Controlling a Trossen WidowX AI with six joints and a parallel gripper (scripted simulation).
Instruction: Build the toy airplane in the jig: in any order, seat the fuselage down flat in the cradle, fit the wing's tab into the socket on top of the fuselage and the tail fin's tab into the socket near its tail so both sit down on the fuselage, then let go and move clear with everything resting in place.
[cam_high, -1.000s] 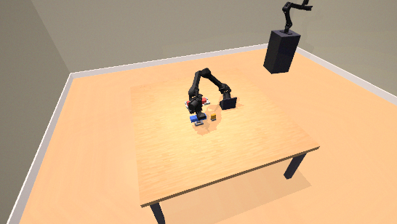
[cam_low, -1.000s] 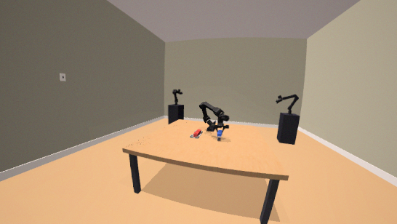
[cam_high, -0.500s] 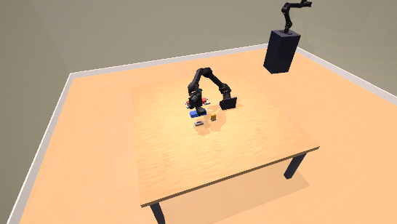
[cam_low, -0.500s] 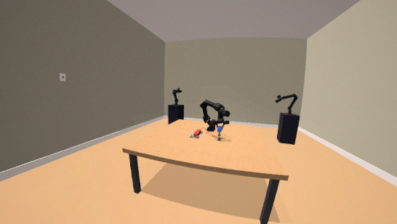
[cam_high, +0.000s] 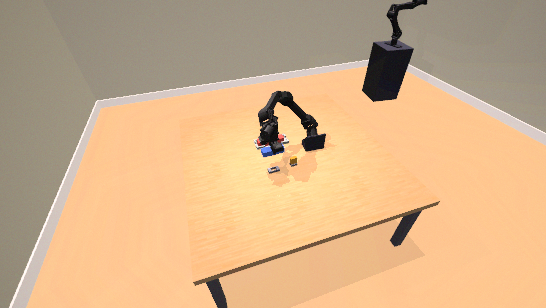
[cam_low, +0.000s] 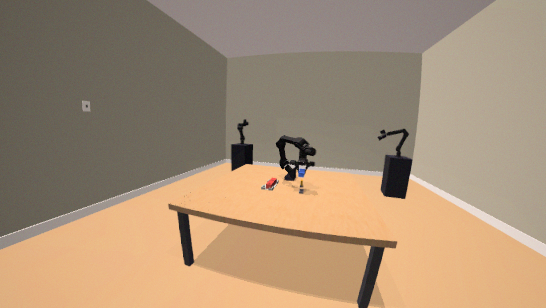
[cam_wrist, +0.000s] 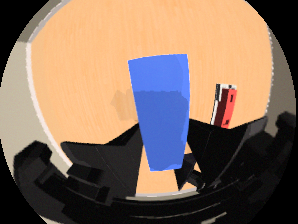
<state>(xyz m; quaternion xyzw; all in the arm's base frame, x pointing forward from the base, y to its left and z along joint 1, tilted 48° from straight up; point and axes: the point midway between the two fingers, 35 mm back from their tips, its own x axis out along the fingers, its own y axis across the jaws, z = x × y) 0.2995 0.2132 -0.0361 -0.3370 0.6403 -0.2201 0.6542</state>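
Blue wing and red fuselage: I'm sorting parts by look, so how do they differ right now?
The blue wing is a broad flat slab; the red fuselage looks narrower. The wing is clamped in the claw and held off the table; the fuselage rests low on the table top, ungripped. Both are solid-coloured airplane parts.

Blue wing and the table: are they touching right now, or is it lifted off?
Apart. The exterior view shows the blue wing hanging in the gripper above the table, with a small yellow part and a small grey stand beneath its lower end.
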